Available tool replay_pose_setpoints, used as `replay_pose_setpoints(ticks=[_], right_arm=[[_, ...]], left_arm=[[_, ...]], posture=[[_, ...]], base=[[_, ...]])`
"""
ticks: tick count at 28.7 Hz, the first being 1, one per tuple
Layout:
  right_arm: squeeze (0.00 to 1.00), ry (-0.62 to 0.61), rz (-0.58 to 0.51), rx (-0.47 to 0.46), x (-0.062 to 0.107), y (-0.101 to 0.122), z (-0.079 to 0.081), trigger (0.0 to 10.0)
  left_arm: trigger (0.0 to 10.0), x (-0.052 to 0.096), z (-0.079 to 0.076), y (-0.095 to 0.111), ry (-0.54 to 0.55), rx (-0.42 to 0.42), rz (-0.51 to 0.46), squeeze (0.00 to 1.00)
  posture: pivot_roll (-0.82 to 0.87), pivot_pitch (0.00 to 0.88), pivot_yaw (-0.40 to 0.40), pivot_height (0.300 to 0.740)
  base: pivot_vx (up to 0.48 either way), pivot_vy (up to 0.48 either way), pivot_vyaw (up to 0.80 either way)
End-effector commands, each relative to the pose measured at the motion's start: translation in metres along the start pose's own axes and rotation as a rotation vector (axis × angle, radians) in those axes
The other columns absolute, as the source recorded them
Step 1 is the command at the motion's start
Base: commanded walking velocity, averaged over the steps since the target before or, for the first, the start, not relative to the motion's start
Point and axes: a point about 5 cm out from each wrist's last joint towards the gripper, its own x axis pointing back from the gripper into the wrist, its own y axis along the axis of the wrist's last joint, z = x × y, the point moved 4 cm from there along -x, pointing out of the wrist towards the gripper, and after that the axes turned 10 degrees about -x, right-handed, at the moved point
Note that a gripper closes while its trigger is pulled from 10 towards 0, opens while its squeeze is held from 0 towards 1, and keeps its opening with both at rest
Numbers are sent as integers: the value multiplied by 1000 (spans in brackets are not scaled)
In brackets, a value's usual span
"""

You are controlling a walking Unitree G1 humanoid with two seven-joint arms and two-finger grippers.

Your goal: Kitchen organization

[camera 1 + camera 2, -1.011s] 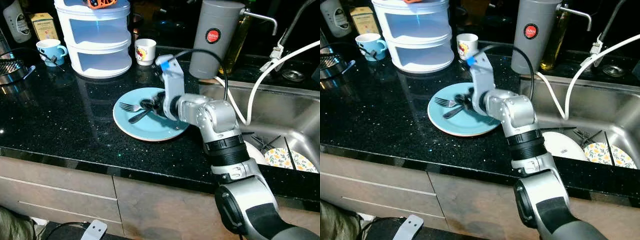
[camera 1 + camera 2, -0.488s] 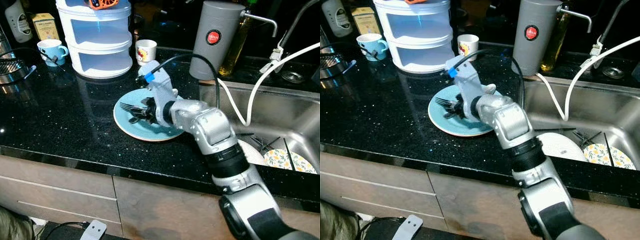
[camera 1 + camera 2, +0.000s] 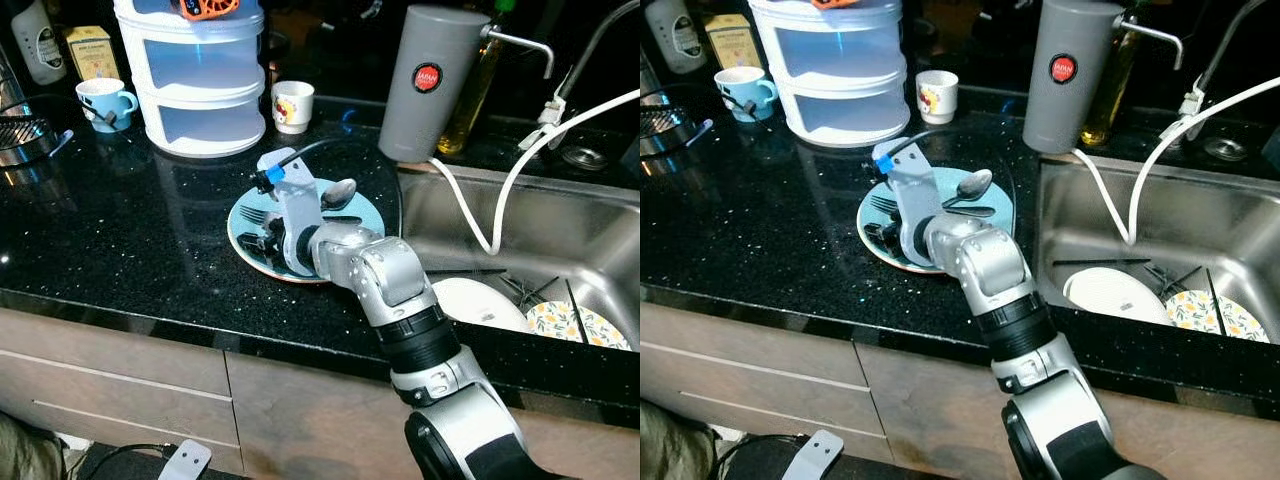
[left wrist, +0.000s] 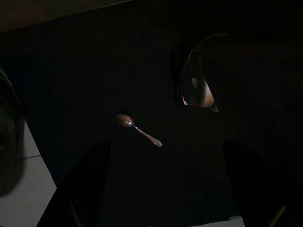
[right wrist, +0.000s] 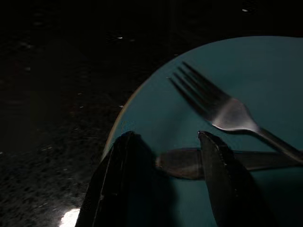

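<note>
Though dim, knife (image 5: 189,163) between hand (image 5: 173,182) fingers.

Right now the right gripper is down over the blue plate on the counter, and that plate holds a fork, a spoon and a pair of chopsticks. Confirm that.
Not quite. The right gripper is down over the blue plate, but no chopsticks lie there. The plate holds a fork, a spoon and a knife; the right wrist view shows the knife's handle between the open fingers.

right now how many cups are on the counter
2: a blue-rimmed mug at the counter's far left, and a small white cup just right of the plastic drawer tower. More may be hidden behind it.
</note>
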Motion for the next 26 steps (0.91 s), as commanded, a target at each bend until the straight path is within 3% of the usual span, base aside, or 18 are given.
replay_pose_setpoints(ticks=[1,6,8,14,20,26], right_arm=[[0,-76,71,-31,-3,-14,-15,10000],[0,-138,99,-45,-1,-17,-28,10000],[0,-182,121,-55,4,-17,-42,10000],[0,-208,135,-39,11,-14,-53,10000],[0,-251,147,20,33,-4,-80,10000],[0,-272,172,67,49,-3,-96,10000]], left_arm=[[10000,-4,-17,-3,-58,-9,13,0],[10000,-4,-17,-2,-58,-12,13,0],[10000,-4,-17,-2,-58,-15,13,0],[10000,-4,-16,-2,-57,-17,13,0],[10000,-4,-16,-2,-57,-20,15,0],[10000,-4,-16,-3,-56,-22,17,0]], posture=[[-3,0,-88,740],[-3,0,-92,740],[-7,0,-92,740],[-13,0,-90,740],[-17,0,-91,740],[-19,0,-88,740]], base=[[0,0,0],[0,0,0],[0,0,0],[0,0,0],[0,0,0],[0,0,0]])
